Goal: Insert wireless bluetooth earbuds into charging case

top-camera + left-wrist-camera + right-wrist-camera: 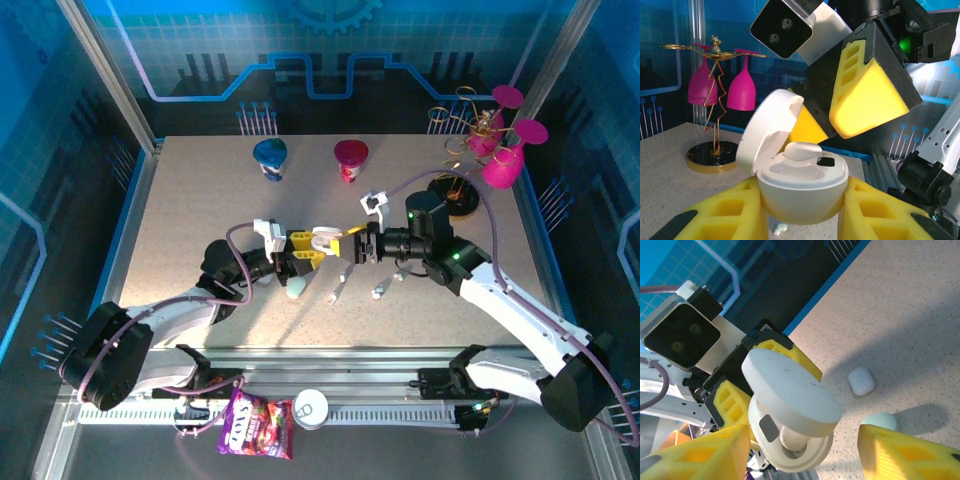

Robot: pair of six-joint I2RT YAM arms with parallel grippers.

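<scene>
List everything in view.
open case: one, white, held by left pincer
earbud: one, white, lying in the open case
loose earbuds: about three, pale, on table
shut cases: two, white and pale green, on table
cups: two, blue and magenta, far side
glasses: at least two, pink, hanging on gold stand
snack bag: one, purple, front edge
left pincer: one, yellow, shut on open case
right pincer: one, yellow, open, above case

Two cups (269, 156), two glasses (499, 168)
</scene>
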